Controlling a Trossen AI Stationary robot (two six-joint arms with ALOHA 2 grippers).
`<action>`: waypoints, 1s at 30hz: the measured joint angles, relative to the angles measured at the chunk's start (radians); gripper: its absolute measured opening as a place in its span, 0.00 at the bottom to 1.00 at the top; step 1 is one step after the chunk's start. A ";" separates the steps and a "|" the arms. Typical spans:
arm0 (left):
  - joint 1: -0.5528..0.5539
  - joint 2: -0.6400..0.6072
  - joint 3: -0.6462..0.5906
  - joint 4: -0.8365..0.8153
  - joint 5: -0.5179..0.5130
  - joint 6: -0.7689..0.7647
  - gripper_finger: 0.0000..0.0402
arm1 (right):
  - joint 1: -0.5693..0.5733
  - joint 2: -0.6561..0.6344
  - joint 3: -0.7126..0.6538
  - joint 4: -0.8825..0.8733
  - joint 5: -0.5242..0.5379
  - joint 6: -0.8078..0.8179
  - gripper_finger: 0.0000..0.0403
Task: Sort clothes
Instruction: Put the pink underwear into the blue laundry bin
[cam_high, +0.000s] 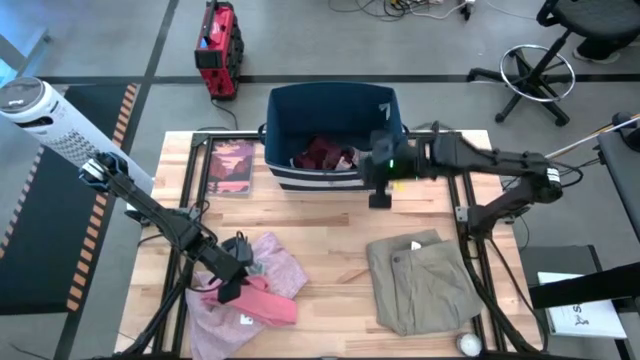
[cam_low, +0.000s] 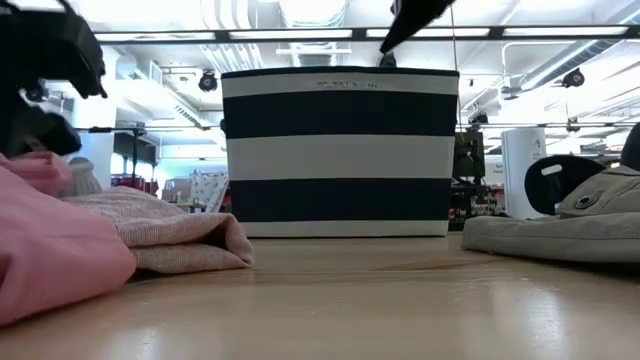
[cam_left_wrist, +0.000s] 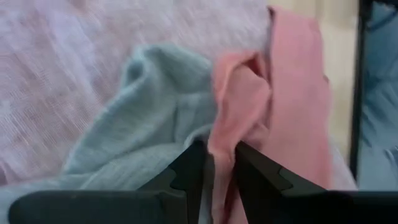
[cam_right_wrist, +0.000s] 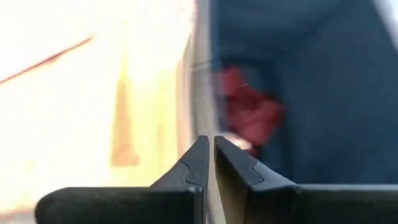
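On a pale wooden slatted table (cam_high: 330, 250), a soft pink fabric garment (cam_left_wrist: 273, 118) in the left-hand heap is pinched by the left gripper (cam_left_wrist: 214, 163) for lifting, while the right gripper (cam_right_wrist: 209, 158), fingers nearly together and empty, hovers at the navy white-striped bin (cam_high: 335, 105) holding maroon clothes (cam_high: 322, 155).

The left arm reaches in from the bench's left edge toward its near-left part, bent low, its dark two-finger left tool (cam_high: 232, 283) down on the pink fabric garment (cam_left_wrist: 292, 93), with both fingers (cam_left_wrist: 186, 168) pinched on a fold of that cloth. The right arm stretches from the right side across toward the middle rear of the bench, held high and nearly level. Its dark two-finger right tool (cam_right_wrist: 208, 163) points downward, fingers drawn together with only a thin slit between them and nothing held.
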 joint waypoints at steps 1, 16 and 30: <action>0.001 0.000 -0.024 0.035 -0.021 -0.013 0.19 | 0.027 -0.008 -0.037 0.025 0.000 0.016 0.01; 0.053 0.000 -0.193 0.313 -0.345 -0.072 0.19 | 0.243 -0.029 -0.387 0.484 -0.132 0.223 0.08; 0.193 0.000 -0.188 0.845 -0.617 0.491 0.19 | 0.285 0.148 -0.434 0.734 -0.177 0.303 0.49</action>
